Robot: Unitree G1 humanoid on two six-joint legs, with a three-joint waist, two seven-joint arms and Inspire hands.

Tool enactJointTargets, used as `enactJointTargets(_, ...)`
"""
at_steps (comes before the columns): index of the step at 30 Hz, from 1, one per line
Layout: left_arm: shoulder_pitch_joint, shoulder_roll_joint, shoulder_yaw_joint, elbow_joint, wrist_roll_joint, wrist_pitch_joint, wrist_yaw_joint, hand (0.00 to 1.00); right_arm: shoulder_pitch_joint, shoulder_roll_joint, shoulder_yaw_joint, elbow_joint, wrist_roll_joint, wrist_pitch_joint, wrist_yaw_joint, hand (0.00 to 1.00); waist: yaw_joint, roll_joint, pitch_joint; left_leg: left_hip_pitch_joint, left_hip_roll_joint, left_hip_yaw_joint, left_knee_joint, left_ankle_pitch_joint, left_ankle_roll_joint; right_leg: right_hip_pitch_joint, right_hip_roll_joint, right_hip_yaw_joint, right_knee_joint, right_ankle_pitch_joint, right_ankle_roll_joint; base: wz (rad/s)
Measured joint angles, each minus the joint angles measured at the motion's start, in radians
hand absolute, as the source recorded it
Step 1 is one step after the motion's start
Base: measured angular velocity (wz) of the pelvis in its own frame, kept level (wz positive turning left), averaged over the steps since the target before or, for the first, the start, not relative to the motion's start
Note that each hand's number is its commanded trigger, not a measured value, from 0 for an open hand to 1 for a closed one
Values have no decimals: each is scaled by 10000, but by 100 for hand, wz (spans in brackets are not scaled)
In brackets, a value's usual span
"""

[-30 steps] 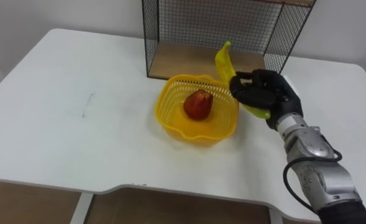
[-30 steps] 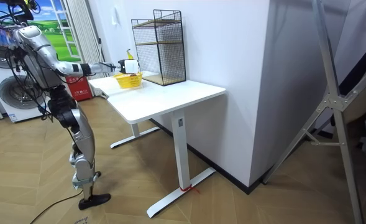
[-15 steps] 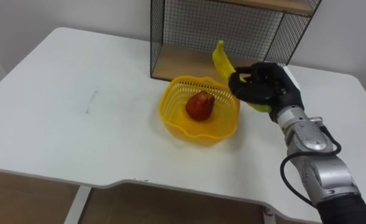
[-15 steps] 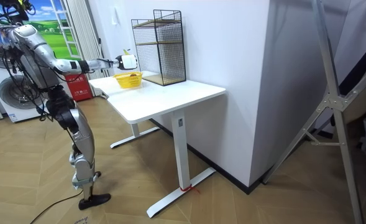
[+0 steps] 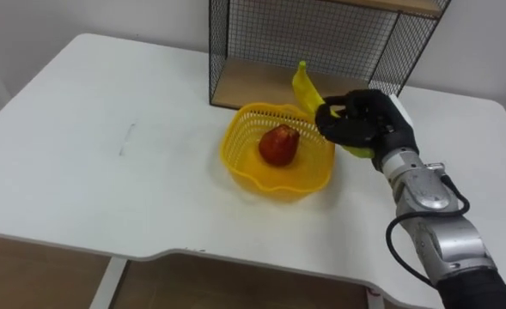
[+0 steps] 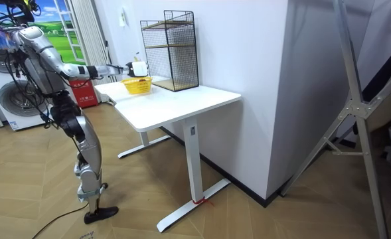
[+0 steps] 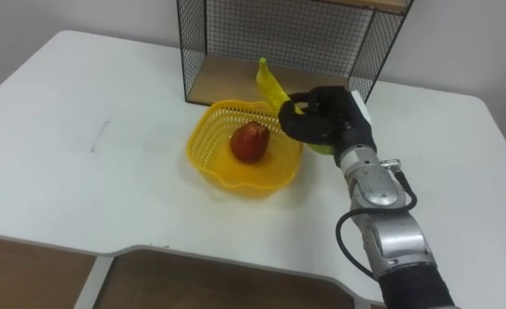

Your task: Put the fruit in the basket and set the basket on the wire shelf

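Observation:
A yellow plastic basket (image 5: 244, 159) sits on the white table (image 5: 106, 146) just in front of the wire shelf (image 5: 321, 43). A red fruit (image 5: 278, 144) lies inside the basket. My right hand (image 5: 364, 124) is shut on a yellow banana (image 5: 304, 86), which it holds above the basket's right rim, the banana's tip pointing up and back towards the shelf. In the room view I stand at the table's end with the right arm (image 6: 89, 69) stretched out to the basket (image 6: 137, 85).
The wire shelf (image 7: 278, 39) has a wooden bottom board (image 5: 261, 81) open to the front, right behind the basket. The table's left half (image 7: 72, 137) is bare white surface. A red object and a washing machine stand behind me in the room view.
The hand with the banana has stayed about the basket's right rim, edging slightly left. The camera has shifted a little, so the whole scene sits further right.

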Motion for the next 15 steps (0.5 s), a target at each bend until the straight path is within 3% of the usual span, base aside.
enactJointTargets(9, -35, 44, -1, -11, 5, 94, -1, 0, 0, 15, 137, 1, -578, 212, 94, 100, 62, -115, -60, -91, -3, -5, -8, 0, 0, -72, -4, -23, -12, -1, -1, 0)
enactJointTargets(11, -41, 53, -1, -19, 5, 99, -1, 0, 0, 15, 157, 1, -581, 212, 93, 95, 128, -118, -50, -83, -2, -7, 10, 1, 0, -72, -4, -32, -12, 0, -1, 0)
enactJointTargets(12, -44, 54, -1, -51, 3, 101, 0, 0, 0, 15, 176, 1, -588, 212, 93, 67, 142, -125, -44, -84, -1, -11, 17, 1, 0, -72, -4, -43, -11, 0, -1, 0)
enactJointTargets(13, -44, 56, -1, -68, 3, 100, 0, 0, 0, 15, 214, 1, -593, 212, 93, 9, 168, -128, -38, -84, -1, -14, 18, 1, 0, -70, -5, -52, -11, 0, -1, 0)
enactJointTargets(14, -45, 56, -1, -70, 3, 100, 0, 0, 0, 15, 230, 1, -598, 212, 95, 0, 182, -130, -34, -85, -1, -17, 17, 1, 1, -69, -5, -55, -11, 0, -1, 0)
enactJointTargets(15, -52, 57, -1, -90, 3, 100, 0, 0, 0, 15, 263, 1, -611, 212, 96, 0, 212, -133, -28, -87, -1, -21, 16, 1, 0, -67, -6, -61, -11, 0, -1, 0)
